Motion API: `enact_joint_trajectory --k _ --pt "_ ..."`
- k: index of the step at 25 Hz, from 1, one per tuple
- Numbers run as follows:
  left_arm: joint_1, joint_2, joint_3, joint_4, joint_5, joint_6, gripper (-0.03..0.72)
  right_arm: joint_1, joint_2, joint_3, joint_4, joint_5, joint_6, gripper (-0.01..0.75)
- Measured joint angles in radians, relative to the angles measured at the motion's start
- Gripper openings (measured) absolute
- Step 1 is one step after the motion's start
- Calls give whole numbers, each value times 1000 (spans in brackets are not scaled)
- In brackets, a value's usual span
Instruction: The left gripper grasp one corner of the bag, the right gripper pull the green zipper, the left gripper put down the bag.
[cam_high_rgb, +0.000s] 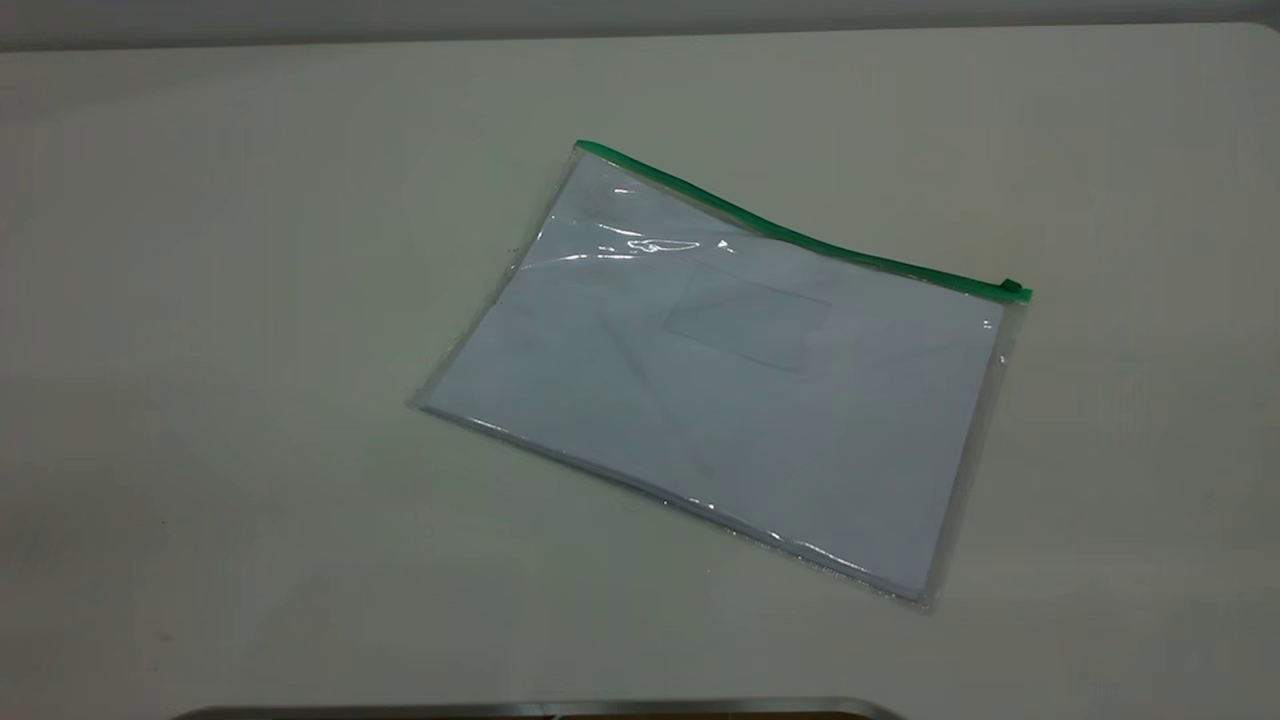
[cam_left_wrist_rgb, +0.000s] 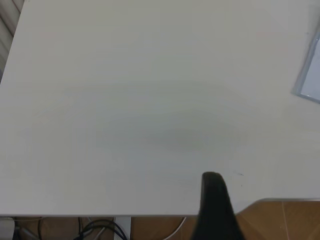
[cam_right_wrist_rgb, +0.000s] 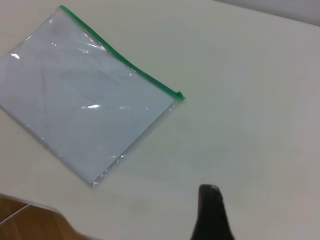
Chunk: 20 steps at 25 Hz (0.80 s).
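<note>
White table (cam_high_rgb: 250, 300) bears unlabelled bag (cam_high_rgb: 720, 400), green zipper (cam_high_rgb: 800, 240); claw states unclear

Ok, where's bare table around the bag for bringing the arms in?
The table is bare left of the bag, right of the slider end of the green zipper, and beyond that zipper edge. Only the bag occupies the centre. Both grippers sit back near the table's front edge.

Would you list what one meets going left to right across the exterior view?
Bare table → bag of white paper sheets, its clear pocket midway → slider tab ending the green zipper → bare table again.
</note>
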<state>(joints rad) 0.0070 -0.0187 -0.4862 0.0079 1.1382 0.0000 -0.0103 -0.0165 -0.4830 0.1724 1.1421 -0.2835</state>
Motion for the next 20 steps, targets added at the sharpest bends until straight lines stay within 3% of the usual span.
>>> enact_joint_trajectory --k 9,20 --pt "0 0 0 0 0 7 588 0 0 0 -73 -3 107 571" --pt "0 0 0 0 0 8 588 0 0 0 -79 -4 115 571"
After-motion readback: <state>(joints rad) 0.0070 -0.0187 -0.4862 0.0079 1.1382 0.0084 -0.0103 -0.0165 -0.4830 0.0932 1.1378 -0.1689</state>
